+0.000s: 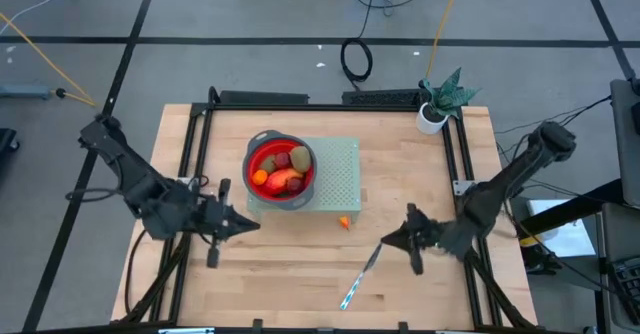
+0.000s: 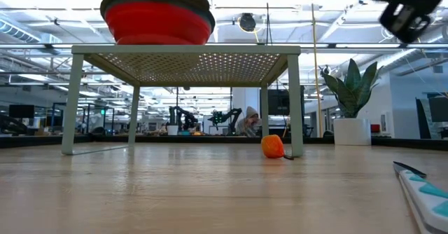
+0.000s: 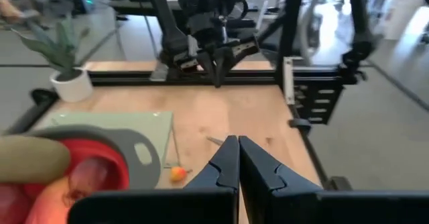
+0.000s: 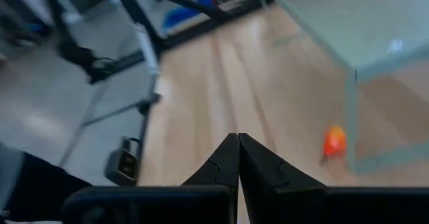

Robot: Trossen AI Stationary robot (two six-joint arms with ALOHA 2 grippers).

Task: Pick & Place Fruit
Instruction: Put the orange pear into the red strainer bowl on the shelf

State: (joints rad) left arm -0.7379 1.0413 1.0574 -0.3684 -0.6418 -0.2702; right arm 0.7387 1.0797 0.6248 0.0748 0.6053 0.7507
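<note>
Both pincers, left gripper (image 1: pixel 252 224) and right gripper (image 1: pixel 385 240), are pinched shut, empty. Left should open wide over the orange fruit (image 1: pixel 345 222) beside the green stand (image 1: pixel 340 179).

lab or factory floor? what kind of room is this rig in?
Most likely a robotics lab in an open industrial hall. The low view shows more robot arms on benches behind the wooden table, with a person seated there, under a high ceiling with exposed pipes. Loose cables lie on the floor.
</note>
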